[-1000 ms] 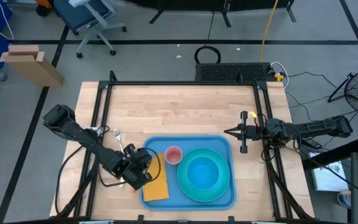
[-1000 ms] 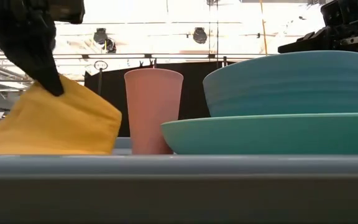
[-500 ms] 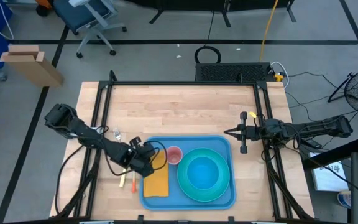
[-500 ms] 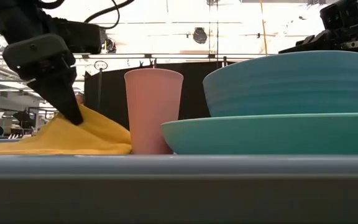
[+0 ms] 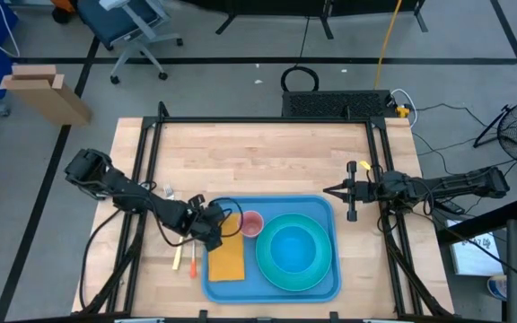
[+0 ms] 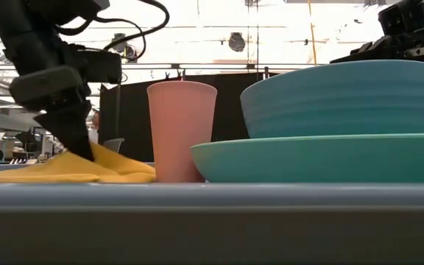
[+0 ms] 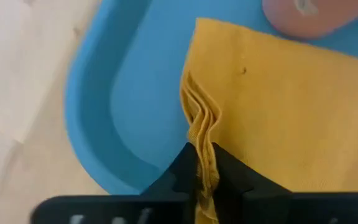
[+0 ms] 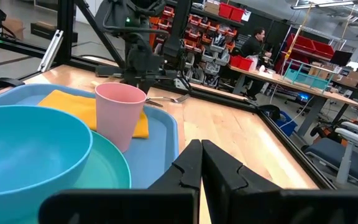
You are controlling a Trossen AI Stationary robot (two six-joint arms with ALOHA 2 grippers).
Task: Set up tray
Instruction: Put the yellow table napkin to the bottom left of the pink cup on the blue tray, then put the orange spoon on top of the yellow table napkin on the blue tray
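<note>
The blue tray (image 5: 330, 212) lies at the table's near edge. It holds a turquoise plate (image 5: 263, 262) with a bowl (image 5: 292, 249), a pink cup (image 5: 251, 224) and a folded yellow napkin (image 5: 226, 262). The napkin rests flat on the tray's left part, beside the cup. My left gripper (image 5: 217, 226) is low over the napkin's far left corner and shut on it; it also shows in the low view (image 6: 87, 153) and the left wrist view (image 7: 204, 160). My right gripper (image 5: 328, 190) hovers shut, right of the tray's far right corner. My left gripper pinches the napkin's left edge (image 7: 201, 134) near its far corner between both fingers, several folded layers together. The fingers (image 6: 78, 140) come from above, slanting down. That edge is raised a little at the fingers; the remainder of the napkin (image 7: 278, 106) lies on the tray.
A fork (image 5: 169, 193) lies on the wood left of the tray, and an orange-handled utensil and a pale yellow handle lie beside the tray's left rim. Black frame rails run along the table's left and right sides. The table's far half is bare wood (image 5: 258, 152).
My left gripper has moved toward the far edge and a little right, and come down, still shut on the napkin. The napkin, held up and bunched a second ago, has been drawn along and laid flat on the tray beside the cup.
</note>
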